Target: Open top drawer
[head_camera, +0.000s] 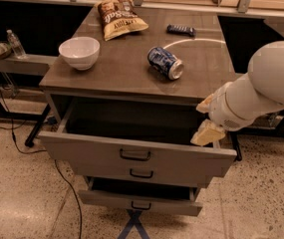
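Note:
The top drawer (96, 151) of the grey-brown cabinet stands pulled well out, its flat front carrying a small black bar handle (135, 155). Its inside is dark and shows nothing in it. My gripper (206, 119) is at the drawer's right end, just above the front's top right corner and under the cabinet top's edge. Its two cream fingers (208, 133) stand apart and hold nothing. The white arm (261, 91) comes in from the right.
On the cabinet top (131, 78) are a white bowl (79, 51), a chip bag (119, 16), a blue can (165, 62) on its side and a dark bar (181, 30). The middle drawer (141, 174) is shut, the bottom drawer (140, 205) slightly out. A cable (67, 183) lies on the floor at left.

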`<state>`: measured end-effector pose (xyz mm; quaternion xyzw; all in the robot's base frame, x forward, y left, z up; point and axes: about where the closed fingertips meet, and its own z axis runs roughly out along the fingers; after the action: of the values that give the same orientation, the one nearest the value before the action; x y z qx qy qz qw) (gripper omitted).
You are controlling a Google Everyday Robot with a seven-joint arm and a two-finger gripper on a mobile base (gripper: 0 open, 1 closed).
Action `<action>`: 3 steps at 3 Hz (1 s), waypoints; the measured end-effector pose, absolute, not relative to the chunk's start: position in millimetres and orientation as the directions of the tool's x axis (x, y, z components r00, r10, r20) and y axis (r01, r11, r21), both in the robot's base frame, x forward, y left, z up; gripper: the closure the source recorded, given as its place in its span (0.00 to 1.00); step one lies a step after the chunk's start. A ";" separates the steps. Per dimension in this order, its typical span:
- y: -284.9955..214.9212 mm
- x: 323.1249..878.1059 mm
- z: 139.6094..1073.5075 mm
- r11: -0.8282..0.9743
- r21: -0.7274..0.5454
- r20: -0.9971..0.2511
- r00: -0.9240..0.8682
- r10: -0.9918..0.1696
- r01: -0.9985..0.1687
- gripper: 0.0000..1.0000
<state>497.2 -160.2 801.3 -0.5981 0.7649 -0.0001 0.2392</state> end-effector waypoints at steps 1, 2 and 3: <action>-155.2 510.3 790.3 0.287 -0.283 -0.382 -0.167 -0.909 -0.915 0.63; -146.3 531.7 762.2 0.302 -0.277 -0.414 -0.170 -0.894 -0.912 0.94; -141.0 547.7 730.6 0.319 -0.263 -0.445 -0.178 -0.878 -0.911 1.00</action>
<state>547.7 -141.0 730.6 -0.5829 0.7670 0.0309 0.2664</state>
